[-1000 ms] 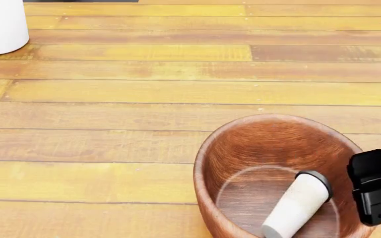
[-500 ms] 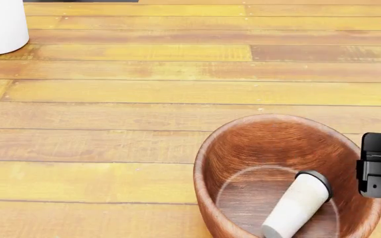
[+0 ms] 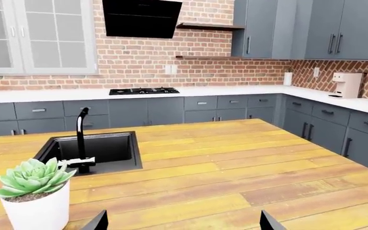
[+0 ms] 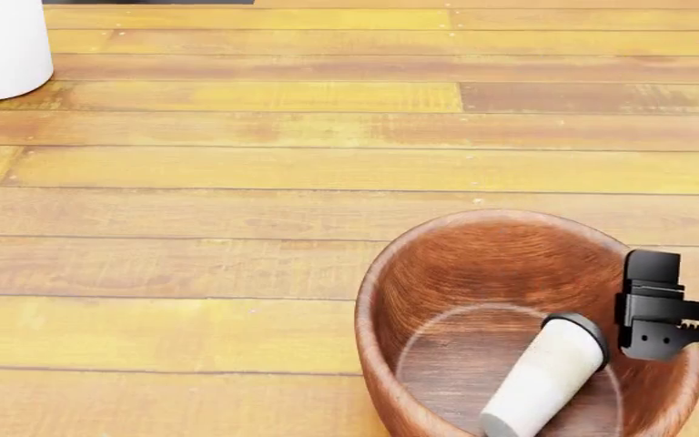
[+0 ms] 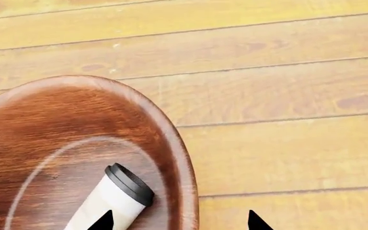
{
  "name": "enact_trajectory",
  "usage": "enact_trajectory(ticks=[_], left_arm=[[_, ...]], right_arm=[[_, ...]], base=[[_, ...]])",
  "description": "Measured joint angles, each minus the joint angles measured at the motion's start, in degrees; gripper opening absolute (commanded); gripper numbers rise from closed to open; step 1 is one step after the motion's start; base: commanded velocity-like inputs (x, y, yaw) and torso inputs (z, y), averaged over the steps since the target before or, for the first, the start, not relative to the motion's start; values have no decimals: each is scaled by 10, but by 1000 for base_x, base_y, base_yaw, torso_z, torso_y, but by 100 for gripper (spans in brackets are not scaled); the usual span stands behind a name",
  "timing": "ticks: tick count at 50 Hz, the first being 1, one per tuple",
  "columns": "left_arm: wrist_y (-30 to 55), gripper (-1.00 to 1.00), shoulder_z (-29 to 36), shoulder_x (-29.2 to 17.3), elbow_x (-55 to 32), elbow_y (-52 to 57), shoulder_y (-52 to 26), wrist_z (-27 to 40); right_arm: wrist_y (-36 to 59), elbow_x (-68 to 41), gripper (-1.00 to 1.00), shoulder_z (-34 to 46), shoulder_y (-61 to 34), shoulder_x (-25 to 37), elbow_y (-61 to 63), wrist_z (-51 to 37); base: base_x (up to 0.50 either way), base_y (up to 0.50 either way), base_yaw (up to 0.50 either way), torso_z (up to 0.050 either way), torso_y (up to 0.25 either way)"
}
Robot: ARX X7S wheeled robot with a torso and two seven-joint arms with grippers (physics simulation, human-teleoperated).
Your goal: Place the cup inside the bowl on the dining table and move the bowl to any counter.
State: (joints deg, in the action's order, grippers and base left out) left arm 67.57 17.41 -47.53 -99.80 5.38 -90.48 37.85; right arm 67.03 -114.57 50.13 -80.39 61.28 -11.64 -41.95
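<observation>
Cup (image 4: 546, 375) lying tilted inside bowl (image 4: 495, 273) at lower right of head view; right gripper (image 5: 178, 221) spread open straddling the rim (empty): lower squarely, clamp wall, lift level.

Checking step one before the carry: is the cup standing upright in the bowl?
No, the cup lies tilted on its side inside the bowl, its black lid leaning toward the wall.

Bright, even, sharp, nearly shadowless renders
</observation>
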Motion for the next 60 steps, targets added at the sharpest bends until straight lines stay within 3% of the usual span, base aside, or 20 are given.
enact_trajectory(ticks=[41,42,60], left_arm=[[-18,100,-2,-5,-15,11,17,10],[-18,100,-2,-5,-15,11,17,10],[-26,100,-4,-8,-21,17,26,14]], right_arm=[[-18,78,100,30,33,-44,-34,64],[-19,78,-100,30,34,-44,-34,64],[-35,114,-100,32,38,-40,-16,79]], base=[[0,0,0,0,0],[0,0,0,0,0],[0,0,0,0,0]])
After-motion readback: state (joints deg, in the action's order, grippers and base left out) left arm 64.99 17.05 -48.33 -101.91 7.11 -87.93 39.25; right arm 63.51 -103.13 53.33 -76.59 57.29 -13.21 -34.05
